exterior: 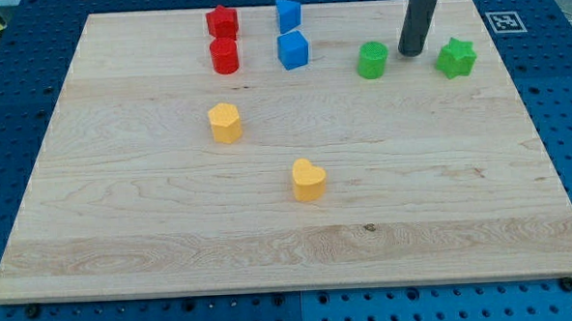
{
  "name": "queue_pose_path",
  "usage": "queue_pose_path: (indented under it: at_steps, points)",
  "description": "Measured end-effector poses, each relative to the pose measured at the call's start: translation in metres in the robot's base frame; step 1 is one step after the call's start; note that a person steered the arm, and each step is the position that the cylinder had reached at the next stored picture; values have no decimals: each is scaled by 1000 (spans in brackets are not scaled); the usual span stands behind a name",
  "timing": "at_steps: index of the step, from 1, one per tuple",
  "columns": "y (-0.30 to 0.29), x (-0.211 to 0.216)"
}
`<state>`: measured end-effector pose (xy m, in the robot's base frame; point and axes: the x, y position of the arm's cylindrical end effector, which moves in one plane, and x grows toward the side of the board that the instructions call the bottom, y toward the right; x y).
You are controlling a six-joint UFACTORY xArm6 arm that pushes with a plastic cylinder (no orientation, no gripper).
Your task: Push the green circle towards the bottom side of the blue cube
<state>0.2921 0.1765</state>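
The green circle (372, 60) stands on the wooden board near the view's top right. The blue cube (293, 50) stands to its left, a little higher in the view. My tip (411, 52) touches the board just right of the green circle, between it and a green star (456, 57). A small gap shows between the tip and the circle.
A second blue block (288, 13) stands above the blue cube. A red star (223, 21) and a red cylinder (224, 56) stand at top centre-left. A yellow hexagon (225, 122) and a yellow heart (308, 180) lie mid-board. The board's top edge (356, 2) is close by.
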Motion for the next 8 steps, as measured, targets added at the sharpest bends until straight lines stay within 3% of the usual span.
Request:
queue_pose_path:
  at_steps: [1, 3, 8]
  points:
    - [0, -24]
    - [0, -30]
    - [-11, 14]
